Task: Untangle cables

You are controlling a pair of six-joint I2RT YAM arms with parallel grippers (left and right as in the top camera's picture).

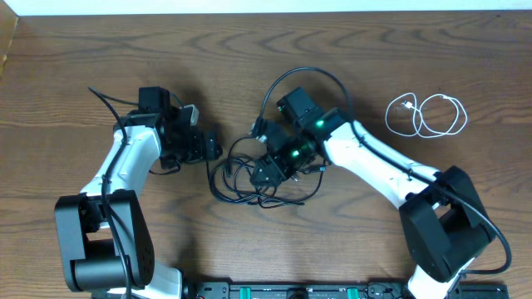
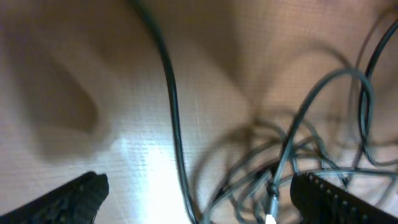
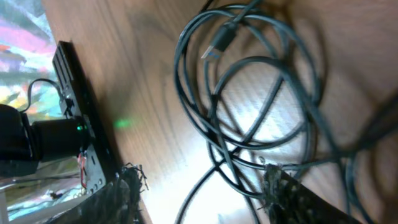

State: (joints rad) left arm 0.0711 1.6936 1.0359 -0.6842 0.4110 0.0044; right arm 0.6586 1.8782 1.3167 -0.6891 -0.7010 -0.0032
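I am at the picking-apart step. My right claw point(image 1: 264, 173) hangs over the black cables point(image 1: 241, 176), its fingers apart, where they lie knotted in the middle of the table point(image 1: 83, 50). My left claw point(image 1: 214, 148) stands wide apart just beside them. The white cable point(image 1: 418, 116) lies well apart. Next, I judge, I must pinch one strand and draw it out.

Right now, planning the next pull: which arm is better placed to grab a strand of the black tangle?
Probably right: the right hand sits over the black tangle, strands between its open fingers. The left hand hangs open at the tangle's left edge.
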